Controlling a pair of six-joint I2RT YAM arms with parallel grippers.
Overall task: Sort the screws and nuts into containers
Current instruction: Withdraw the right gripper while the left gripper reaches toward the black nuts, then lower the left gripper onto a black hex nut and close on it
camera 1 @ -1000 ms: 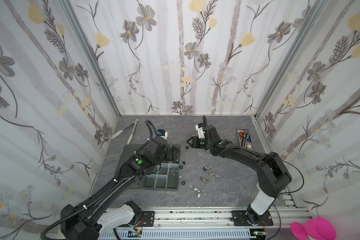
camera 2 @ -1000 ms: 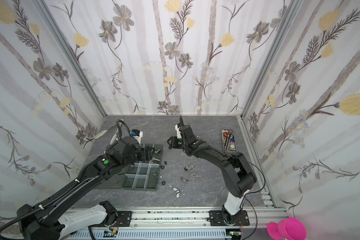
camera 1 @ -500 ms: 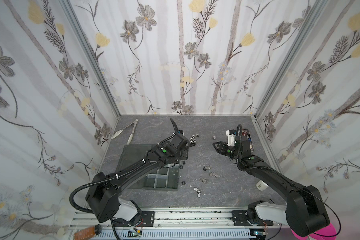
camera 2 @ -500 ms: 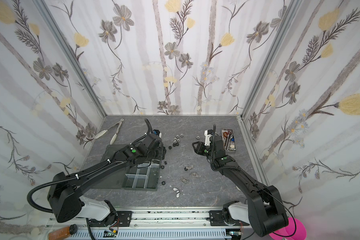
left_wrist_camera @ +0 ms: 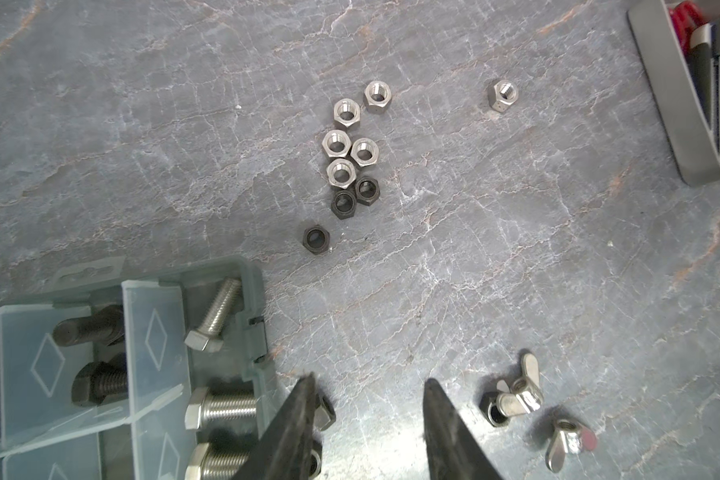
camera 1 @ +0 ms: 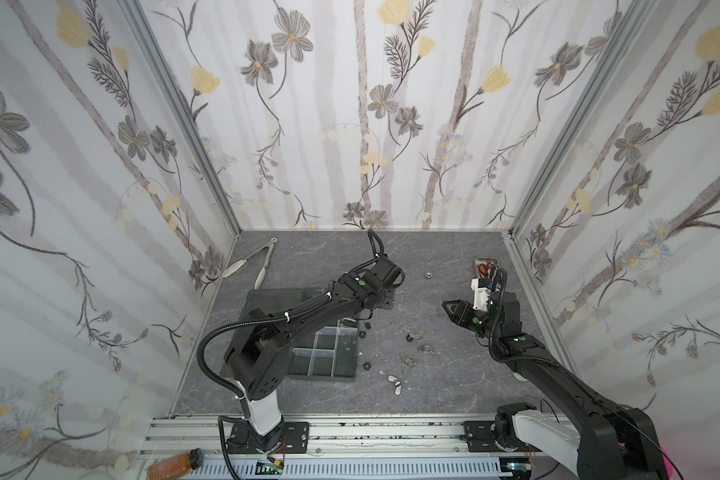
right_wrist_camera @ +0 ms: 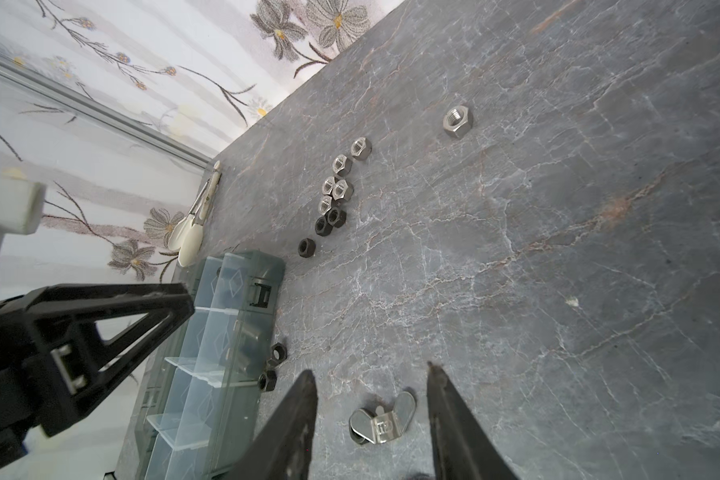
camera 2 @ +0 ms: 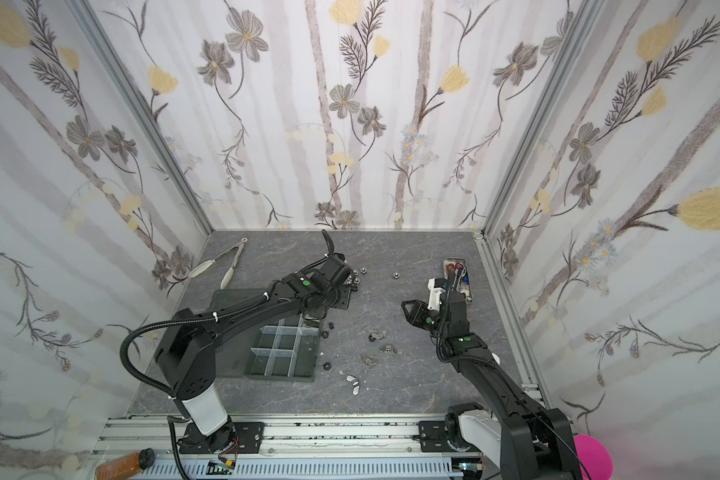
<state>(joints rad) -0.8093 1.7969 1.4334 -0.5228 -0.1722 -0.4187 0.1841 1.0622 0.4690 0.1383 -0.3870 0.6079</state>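
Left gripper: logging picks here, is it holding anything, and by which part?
Nothing. The left gripper has its jaws apart over bare table; two black nuts lie outside them, ungripped.

Three walls (camera 1: 350, 124) papered with grey and yellow flowers on pale stripes enclose a grey, stone-veined tabletop (camera 1: 433, 253). Aluminium posts (camera 1: 181, 120) mark the rear corners; a slotted metal rail (camera 1: 391, 432) lines the front edge.

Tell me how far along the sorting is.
Done: silver screws and black screws lie in separate cells of the organiser tray. In hand: nothing; left gripper and right gripper are both open and empty. Left: hex nuts and wing nuts lie loose on the table.
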